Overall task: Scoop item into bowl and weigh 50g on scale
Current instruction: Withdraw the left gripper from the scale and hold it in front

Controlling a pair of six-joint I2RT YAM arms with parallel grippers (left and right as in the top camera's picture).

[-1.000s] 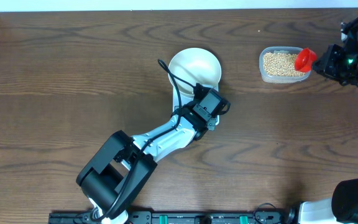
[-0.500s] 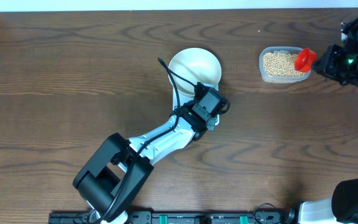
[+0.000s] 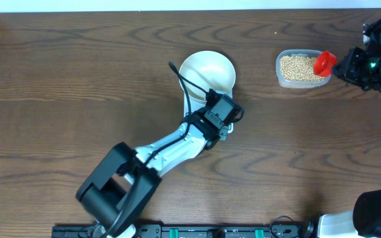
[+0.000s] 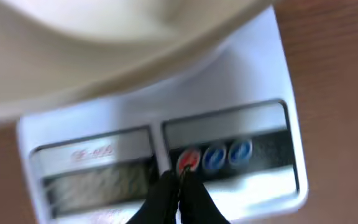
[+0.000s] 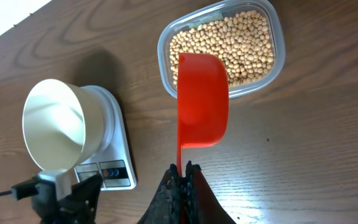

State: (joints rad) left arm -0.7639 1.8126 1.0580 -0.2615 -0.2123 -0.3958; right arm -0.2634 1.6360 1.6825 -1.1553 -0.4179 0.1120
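The white bowl (image 3: 207, 71) sits empty on the white scale (image 4: 247, 74), which shows beside it in the right wrist view (image 5: 118, 140). My left gripper (image 4: 180, 177) is shut with nothing in it, its tips at the scale's red button (image 4: 189, 160). A clear tub (image 3: 301, 68) holds the pale beans (image 5: 241, 43). My right gripper (image 5: 182, 169) is shut on the handle of a red scoop (image 5: 202, 99). The scoop is empty and hangs over the right rim of the tub.
Blue buttons (image 4: 227, 154) and a grey display (image 4: 98, 180) lie beside the red button. The left arm (image 3: 177, 142) stretches from the front edge up to the scale. Bare brown wooden table (image 3: 78, 79) surrounds everything.
The left arm's lower link has shifted slightly toward the front left. Both grippers, the bowl and the scoop stay where they were.
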